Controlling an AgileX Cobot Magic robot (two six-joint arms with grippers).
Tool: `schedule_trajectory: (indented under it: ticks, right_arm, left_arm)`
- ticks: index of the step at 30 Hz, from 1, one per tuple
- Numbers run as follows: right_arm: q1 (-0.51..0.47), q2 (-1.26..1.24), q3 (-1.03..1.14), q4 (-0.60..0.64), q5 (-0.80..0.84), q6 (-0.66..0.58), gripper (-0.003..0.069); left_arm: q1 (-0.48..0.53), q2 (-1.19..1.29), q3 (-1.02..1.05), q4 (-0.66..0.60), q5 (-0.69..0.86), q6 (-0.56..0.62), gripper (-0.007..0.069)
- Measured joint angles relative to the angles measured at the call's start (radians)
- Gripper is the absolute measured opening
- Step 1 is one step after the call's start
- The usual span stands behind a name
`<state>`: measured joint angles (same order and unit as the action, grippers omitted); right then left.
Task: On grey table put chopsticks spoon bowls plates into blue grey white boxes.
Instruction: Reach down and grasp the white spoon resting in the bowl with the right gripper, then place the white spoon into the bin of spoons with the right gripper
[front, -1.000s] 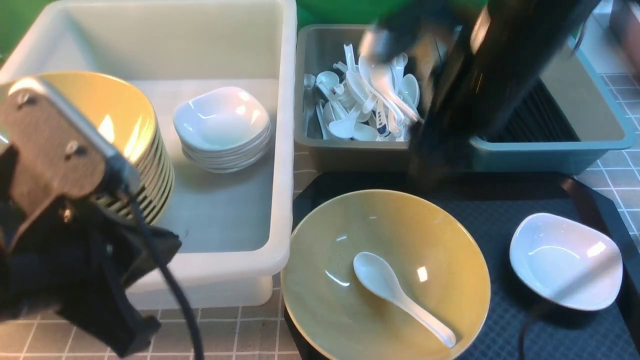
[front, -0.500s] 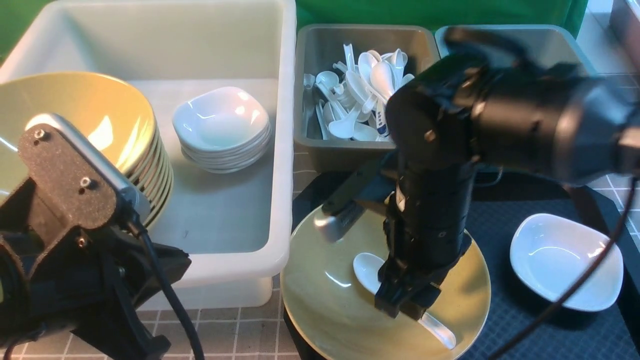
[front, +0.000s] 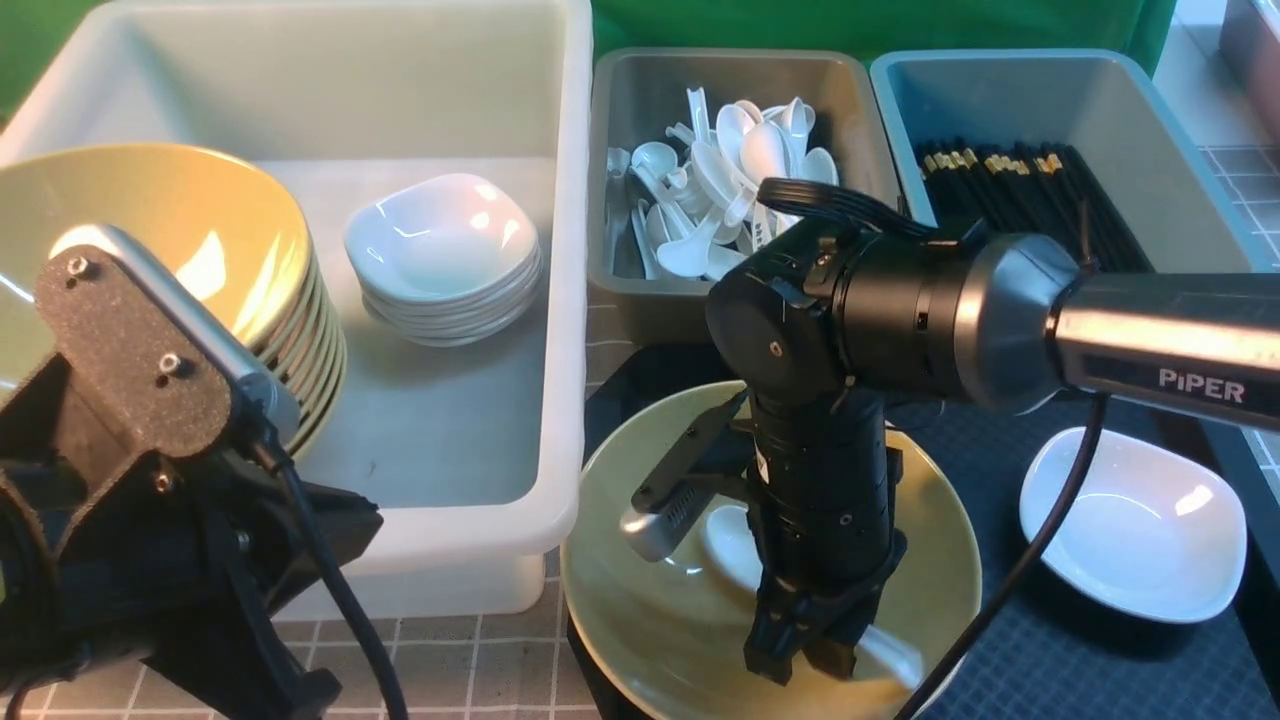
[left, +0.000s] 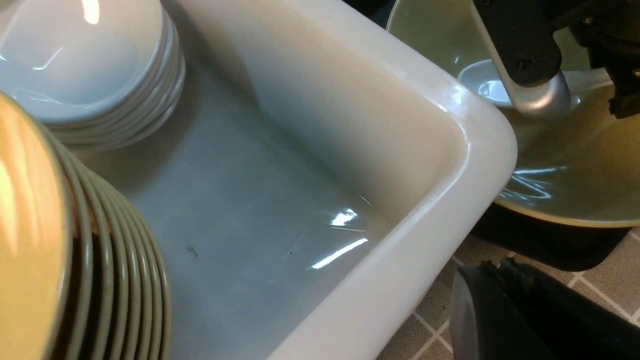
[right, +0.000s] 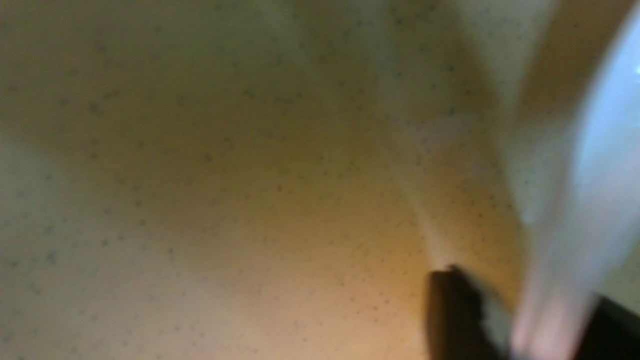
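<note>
White "PiPER" lettering marks the right arm (front: 1150, 350). The right pincer (front: 805, 660) straddles the spoon (front: 728, 545) in the yellow bowl (front: 625, 620); I cannot tell whether it grips. The left pincer (left: 505, 305) is pressed together.

Looks like a robot lab rigged up as a restaurant dish-sorting station, not a real kitchen. Giveaways: a plain green sheet (front: 880, 25) hangs as a backdrop at 12 o'clock, and a black robot arm (front: 1150, 345) with PiPER printed on it reaches in from 3 o'clock. The table (front: 470, 665) is grey with a thin white grid. Everything's sorted canteen-style: a white tub (front: 572, 300) at 10 o'clock with stacked yellow bowls (front: 150, 220) and white plates (front: 440, 250), a grey tub (front: 640, 110) at 12 full of spoons (front: 740, 170), a blue tub (front: 1000, 100) at 1 o'clock with chopsticks (front: 1010, 175). A black mat (front: 1100, 670) lies at 5 o'clock.
</note>
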<state>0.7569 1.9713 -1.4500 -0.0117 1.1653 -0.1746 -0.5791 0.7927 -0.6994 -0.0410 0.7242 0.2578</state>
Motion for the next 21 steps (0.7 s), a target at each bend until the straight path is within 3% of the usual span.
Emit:
schedule_trajectory:
  ticks: [2, 6, 13, 17, 18, 21]
  right_arm:
    - [0.000, -0.005, -0.022, -0.008, 0.000, -0.010, 0.0092]
    - [-0.004, -0.043, -0.110, -0.081, 0.001, -0.013, 0.0095]
    - [-0.117, -0.086, -0.394, -0.162, -0.049, 0.008, 0.0095]
    - [-0.197, -0.065, -0.471, -0.176, -0.275, 0.081, 0.0095]
    - [-0.223, -0.034, -0.480, -0.176, -0.422, 0.124, 0.0095]
    - [-0.266, 0.050, -0.481, -0.176, -0.620, 0.190, 0.0095]
  left_arm:
    - [0.000, 0.000, 0.000, -0.003, -0.003, 0.000, -0.0011]
    - [0.000, 0.022, -0.012, -0.004, -0.008, -0.002, -0.0011]
    - [0.000, 0.230, -0.274, 0.025, 0.109, 0.013, -0.0011]
    - [0.000, 0.372, -0.432, 0.031, 0.140, 0.070, -0.0011]
    - [0.000, 0.425, -0.469, 0.022, 0.139, 0.090, -0.0011]
    - [0.000, 0.501, -0.490, 0.012, 0.135, 0.115, -0.0011]
